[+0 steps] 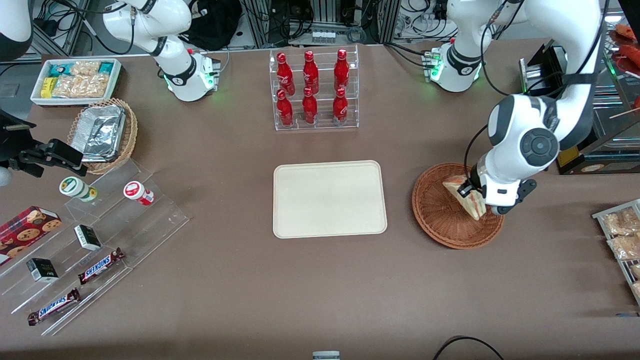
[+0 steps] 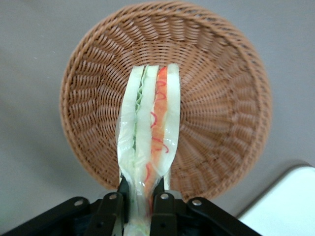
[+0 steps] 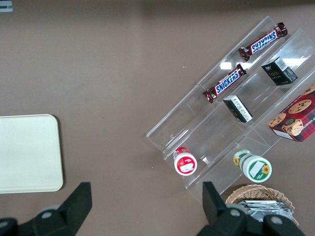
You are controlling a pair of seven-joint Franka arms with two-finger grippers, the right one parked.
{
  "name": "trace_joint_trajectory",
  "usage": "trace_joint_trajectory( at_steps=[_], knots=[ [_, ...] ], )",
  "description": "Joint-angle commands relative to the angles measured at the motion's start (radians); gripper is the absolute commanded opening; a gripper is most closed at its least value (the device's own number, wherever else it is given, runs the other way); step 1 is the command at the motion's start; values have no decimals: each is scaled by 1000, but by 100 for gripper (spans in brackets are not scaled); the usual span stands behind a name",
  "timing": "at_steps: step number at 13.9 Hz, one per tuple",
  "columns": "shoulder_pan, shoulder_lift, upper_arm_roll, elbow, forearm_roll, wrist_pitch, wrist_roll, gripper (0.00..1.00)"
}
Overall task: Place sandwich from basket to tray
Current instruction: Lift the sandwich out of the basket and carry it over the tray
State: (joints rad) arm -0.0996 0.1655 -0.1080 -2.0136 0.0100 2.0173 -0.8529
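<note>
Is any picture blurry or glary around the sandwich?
Left wrist view: sandwich sharp in the shut gripper, above the basket. Front view: even light, tray glare-free. Right wrist view: small glints on the clear shelf.

Brown table (image 1: 240,280) — cabling and metal racks (image 1: 325,20) above.

The flat cream-beige rectangular tray (image 1: 330,198) lies on the brown surface (image 1: 320,290). Beside the tray, toward the working arm's end, sits the round reddish-brown woven wicker basket (image 1: 440,225). Above this basket the pincer (image 1: 476,196) grips the triangular white-bread sandwich (image 1: 467,199). Farther from the front camera than the tray stands the clear rack of red bottles (image 1: 314,89).
</note>
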Motion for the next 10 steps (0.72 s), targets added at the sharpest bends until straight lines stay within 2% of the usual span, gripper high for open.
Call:
trace_joint_trajectory(
  at_steps=[1,6,10],
  knots=[
    [-38,25,-2,61,14,-51,63,7],
    [-170,90,-6,125,14,-52,169,7],
    [-288,204,-9,237,-1,-54,156,6]
  ],
)
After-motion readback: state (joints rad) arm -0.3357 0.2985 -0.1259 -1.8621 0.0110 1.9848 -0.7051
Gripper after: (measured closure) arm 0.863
